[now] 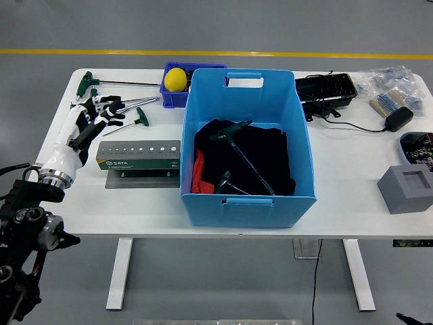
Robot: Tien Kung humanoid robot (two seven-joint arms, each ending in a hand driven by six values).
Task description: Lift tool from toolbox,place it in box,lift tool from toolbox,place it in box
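on the white table [352, 156], a green tool holder [139, 156] is showing "sata" lettering beside the blue box [298, 135], left hand [91, 122] hovering released, grasping nothing.

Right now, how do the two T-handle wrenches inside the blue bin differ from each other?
The upper wrench looks longer than the lower wrench, its shaft running diagonally down to the right across the black cloth. Its handle lies near the bin's far side, while the lower wrench's handle sits by the near wall. The lower wrench's shaft slants down to the right. Both have dark green T-handles and lie flat on the cloth.
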